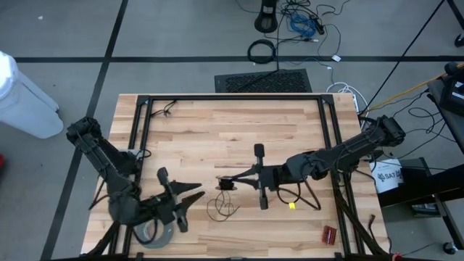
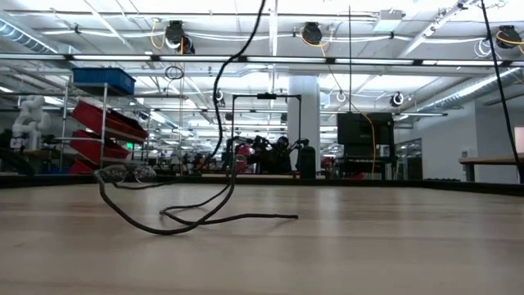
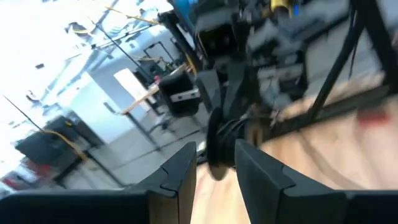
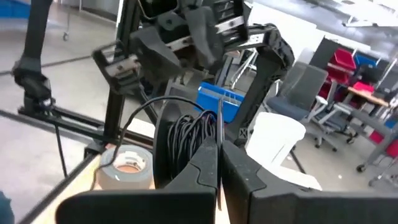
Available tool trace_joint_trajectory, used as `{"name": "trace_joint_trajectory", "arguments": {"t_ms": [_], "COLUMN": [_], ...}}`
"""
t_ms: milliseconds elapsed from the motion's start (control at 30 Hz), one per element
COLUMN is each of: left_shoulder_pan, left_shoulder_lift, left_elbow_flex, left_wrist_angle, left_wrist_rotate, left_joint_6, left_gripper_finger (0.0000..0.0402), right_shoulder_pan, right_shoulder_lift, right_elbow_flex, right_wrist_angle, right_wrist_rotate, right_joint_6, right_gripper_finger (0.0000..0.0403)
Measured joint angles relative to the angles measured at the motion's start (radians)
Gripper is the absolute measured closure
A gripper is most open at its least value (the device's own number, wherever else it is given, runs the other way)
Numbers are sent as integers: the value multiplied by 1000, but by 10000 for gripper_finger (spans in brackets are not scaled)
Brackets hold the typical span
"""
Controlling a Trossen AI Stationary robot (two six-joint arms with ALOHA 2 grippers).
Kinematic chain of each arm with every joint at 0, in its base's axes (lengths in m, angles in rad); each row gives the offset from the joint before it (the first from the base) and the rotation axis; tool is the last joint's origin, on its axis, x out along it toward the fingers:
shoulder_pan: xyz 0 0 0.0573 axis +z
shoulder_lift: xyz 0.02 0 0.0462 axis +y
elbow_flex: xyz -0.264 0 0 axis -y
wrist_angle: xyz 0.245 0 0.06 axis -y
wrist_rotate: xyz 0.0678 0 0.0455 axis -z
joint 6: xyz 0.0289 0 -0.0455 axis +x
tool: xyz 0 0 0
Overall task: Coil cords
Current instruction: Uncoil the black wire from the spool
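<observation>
At lower centre, we see our right gripper (image 1: 226,183) clamped on the rim of the coiled cord's spool (stiff); we'd grip across its thin edge. Our left gripper (image 1: 190,197) stands apart.

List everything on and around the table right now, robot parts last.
cord: 1, thin dark wire, loose loops on the table near the front, running up to the coiled part
coiled part: 1, black, wound on a spool at the right gripper
tape roll: 1, grey, front left of table, by the left gripper
red item: 1, front right corner
yellow bit: 1, under the right arm
floor cables: several, black and blue, beyond the table
left gripper: front left, fingers apart, holding nothing
right gripper: table centre, shut on the spool's rim
</observation>
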Motion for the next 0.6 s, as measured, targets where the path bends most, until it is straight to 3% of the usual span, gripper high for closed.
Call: {"name": "trace_joint_trajectory", "arguments": {"t_ms": [100,267,433,600], "left_shoulder_pan": [-4,15,79,128], "left_shoulder_lift": [-1,38,99,152], "left_elbow_flex": [0,0,-1,-1], "left_wrist_angle": [12,-101,-83,-94], "left_wrist_rotate": [16,177,156,169], "left_joint_6": [-164,-539,-498,-638], "left_gripper_finger": [285,285,285,274], "right_shoulder_pan": [12,34,34,25], "right_shoulder_lift": [-23,-53,-86,-117], "right_elbow_flex": [0,0,0,0], "right_wrist_angle": [-24,-72,-98,-130], "right_wrist_rotate": [40,67,124,145], "right_joint_6": [44,47,23,2], "right_gripper_finger": [403,403,403,403]}}
